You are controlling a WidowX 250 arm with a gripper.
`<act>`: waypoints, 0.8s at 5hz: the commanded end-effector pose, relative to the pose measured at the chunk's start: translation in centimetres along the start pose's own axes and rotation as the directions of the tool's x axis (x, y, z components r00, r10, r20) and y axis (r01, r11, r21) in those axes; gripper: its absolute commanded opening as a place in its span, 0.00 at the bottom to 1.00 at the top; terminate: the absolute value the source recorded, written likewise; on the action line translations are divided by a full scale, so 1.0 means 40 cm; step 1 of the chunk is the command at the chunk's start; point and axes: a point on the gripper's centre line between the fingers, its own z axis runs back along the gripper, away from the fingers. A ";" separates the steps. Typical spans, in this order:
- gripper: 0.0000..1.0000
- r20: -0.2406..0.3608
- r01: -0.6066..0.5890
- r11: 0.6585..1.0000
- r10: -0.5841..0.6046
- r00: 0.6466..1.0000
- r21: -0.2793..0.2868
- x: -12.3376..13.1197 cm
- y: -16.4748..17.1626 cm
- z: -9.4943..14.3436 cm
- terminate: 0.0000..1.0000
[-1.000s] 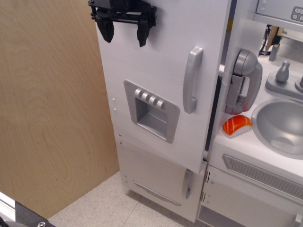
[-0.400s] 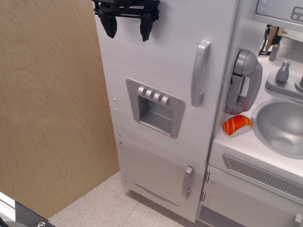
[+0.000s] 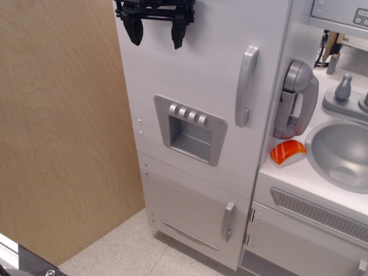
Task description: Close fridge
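1. You see the fridge [image 3: 201, 86] at centre, its big door flush with the cabinet.
2. Your gripper [image 3: 156, 31] hangs at the door's top left, fingers [image 3: 135, 30] released, holding nothing.
3. A toy sushi [image 3: 287, 152] lies on the sink surface [image 3: 299, 178] to the right.

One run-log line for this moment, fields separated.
fridge door: shut flush | gripper: open, fingers at door top, holding nothing | lower door: shut

A pale plywood panel [image 3: 60, 126] fills the left of the frame. Speckled light floor [image 3: 132, 250] shows along the bottom. At lower left sits a dark strip [image 3: 23, 259], possibly a metal rail.
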 end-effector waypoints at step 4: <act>1.00 0.041 0.141 0.990 -0.140 0.989 -0.031 -0.145 0.036 0.099 1.00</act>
